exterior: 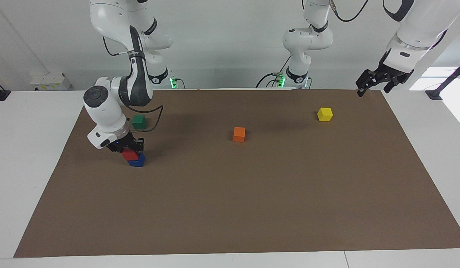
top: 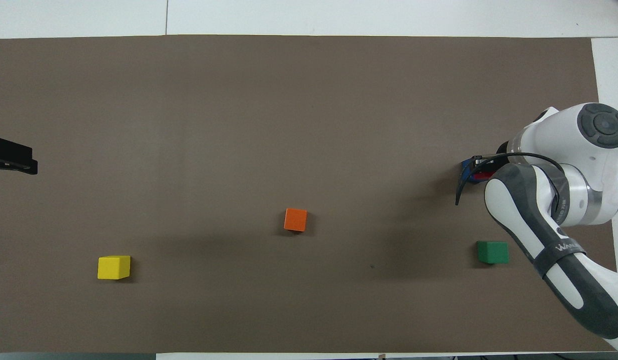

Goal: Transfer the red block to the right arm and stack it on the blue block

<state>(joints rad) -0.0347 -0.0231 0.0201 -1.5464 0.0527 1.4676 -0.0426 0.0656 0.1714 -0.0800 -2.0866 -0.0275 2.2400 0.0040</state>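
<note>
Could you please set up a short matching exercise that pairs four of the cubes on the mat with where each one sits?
Things:
1. red block
2. green cube
3. orange cube
4. yellow cube

Places:
A. toward the left arm's end of the mat
B. on the blue block, in the right gripper
C. mid-mat
D. nearer the robots than the stack

Pairs: 1-B, 2-D, 3-C, 4-A

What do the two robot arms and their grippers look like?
Both arms are white with rounded joints and dark grey or black sections. The right arm has a grey round cap on one joint and a loose black cable. The right gripper and the left gripper are black.
</note>
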